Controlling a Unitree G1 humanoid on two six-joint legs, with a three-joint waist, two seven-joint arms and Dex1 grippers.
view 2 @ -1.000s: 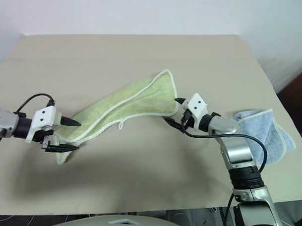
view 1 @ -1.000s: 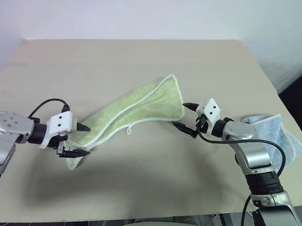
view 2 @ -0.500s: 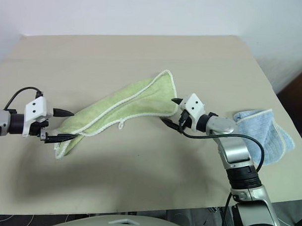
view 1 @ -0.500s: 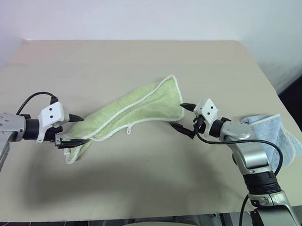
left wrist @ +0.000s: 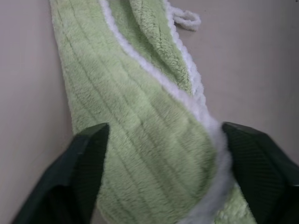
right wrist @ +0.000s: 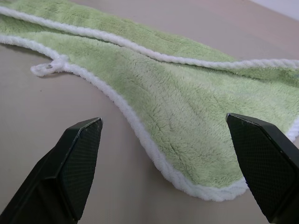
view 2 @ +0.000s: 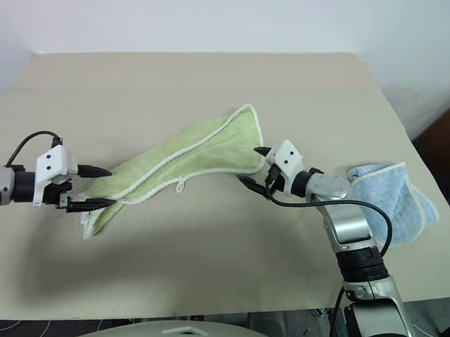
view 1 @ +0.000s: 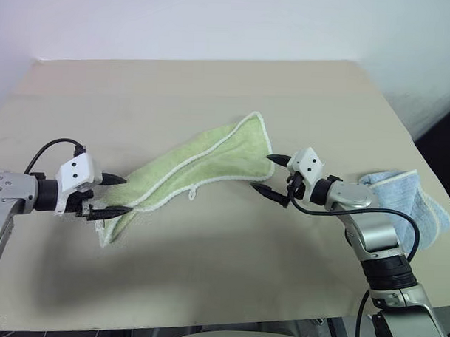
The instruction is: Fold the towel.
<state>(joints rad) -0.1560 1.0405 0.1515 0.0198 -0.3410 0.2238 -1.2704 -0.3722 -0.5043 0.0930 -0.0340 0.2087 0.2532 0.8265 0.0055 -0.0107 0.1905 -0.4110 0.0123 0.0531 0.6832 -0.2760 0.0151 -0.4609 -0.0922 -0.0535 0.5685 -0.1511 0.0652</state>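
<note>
Left claw (view 1: 115, 193): two black, tapered fingers on a white housing, standing apart with the near end of the towel (view 1: 203, 162) lying between them. In the left wrist view the cloth bulges between the finger pads (left wrist: 86, 158); whether they press it firmly cannot be told. The end of the cloth past the claw lies on the worktop in a limp flap.

Towel: light green terry with ribbed pile, bordered by a thick white stitched cord. It runs as a long, twisted band from the left claw up across the middle of the worktop (view 1: 213, 87), broadening to a rounded corner at its far end. A small white loop tag (view 1: 191, 194) sticks out from the lower edge.

Right claw (view 1: 268, 174): fingers spread wide, textured black pads, poised just beside the towel's broad end and holding nothing.

Worktop: flat, matt beige. A crumpled light blue cloth (view 1: 410, 203) with pale edging lies at its right edge.
</note>
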